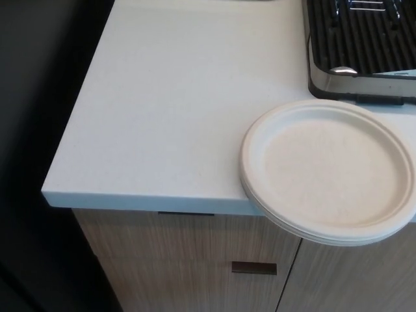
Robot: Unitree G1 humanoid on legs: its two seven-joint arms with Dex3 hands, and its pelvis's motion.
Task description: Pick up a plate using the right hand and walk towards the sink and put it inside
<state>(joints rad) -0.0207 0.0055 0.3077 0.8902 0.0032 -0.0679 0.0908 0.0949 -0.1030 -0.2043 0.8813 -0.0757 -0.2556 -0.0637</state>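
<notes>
You can't judge the fingers of either hand: no part of the robot shows here. Your round, off-white paper plate looks like a small stack, about three rims, count uncertain. It overhangs the front edge of the white stone countertop. One black ridged drying rack sits just behind it. Pale wood-grain cabinet fronts run below.

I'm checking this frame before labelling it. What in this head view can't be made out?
- Both robot hands: not in the head view at all.
- Sink: not shown, so its place is unknown.
- Dish rack: cut off by the top and right edges.
- Plates: a stack overhanging the counter edge; count unclear, right rim cut off.
- Left of the counter: too dark.
</notes>
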